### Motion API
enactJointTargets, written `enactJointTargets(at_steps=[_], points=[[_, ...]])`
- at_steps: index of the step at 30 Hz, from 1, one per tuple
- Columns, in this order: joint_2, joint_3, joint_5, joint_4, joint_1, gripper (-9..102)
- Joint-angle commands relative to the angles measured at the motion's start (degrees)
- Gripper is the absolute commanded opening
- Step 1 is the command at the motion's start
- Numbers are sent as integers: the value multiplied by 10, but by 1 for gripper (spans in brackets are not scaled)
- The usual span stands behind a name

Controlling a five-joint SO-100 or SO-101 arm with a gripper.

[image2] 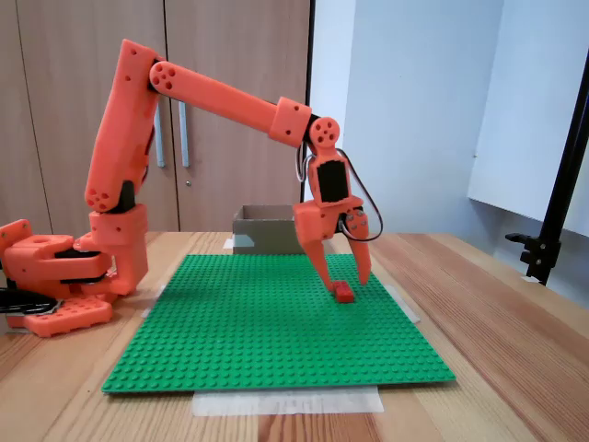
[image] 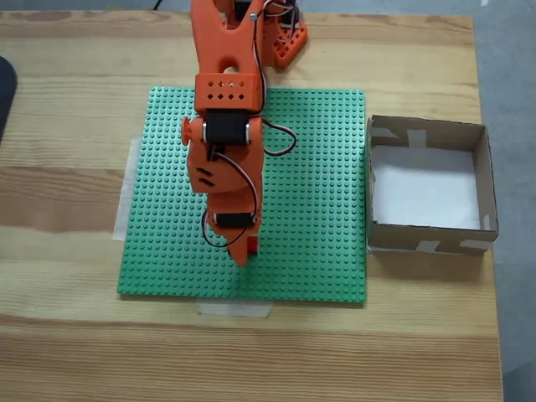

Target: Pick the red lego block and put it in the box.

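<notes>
Top-down fixed view
- arm: orange arm (image: 224,126) reaches from the top edge down over the green baseplate (image: 318,167), covering its own pincer from above
- pincer: tip (image: 244,254) low on the plate, near its bottom edge; finger spread cannot be judged from this angle
- red lego block: only a sliver of red (image: 253,244) peeks out at the right side of the pincer tip, on the baseplate
- box: brown cardboard, white bottom, pale tape patches on walls (image: 427,239); sits on the desk (image: 67,201) just beside the plate's right edge, touching or nearly so
- plate fixing: pale tape strips at left and bottom edges of the baseplate
- base: orange arm base (image: 283,42) at the top, beyond the plate

Side fixed view
- arm: base (image2: 55,276) at left on the desk, upper links arch over, forearm drops to the pincer
- pincer: (image2: 343,280) pointing down, two fingers spread apart in an inverted V, tips at plate level, gripping nothing
- red lego block: (image2: 343,293) lying flat on the green baseplate (image2: 258,331), between the two fingertips; contact with either finger cannot be told
- box: (image2: 262,230) behind the pincer, past the far edge of the plate, well apart from the block
- background: wooden cupboard doors, white wall, black stand (image2: 561,184) at right
- desk: light wood (image2: 497,331), tape strip under the plate's near edge
</notes>
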Motion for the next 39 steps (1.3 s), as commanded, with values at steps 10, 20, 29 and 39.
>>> enactJointTargets(at_steps=[10, 20, 29, 39], points=[[3, 10, -4, -17, 2, 20], [3, 18, -9, -40, 6, 16], [3, 25, -17, -47, 7, 13], [8, 26, -18, -48, 9, 9]])
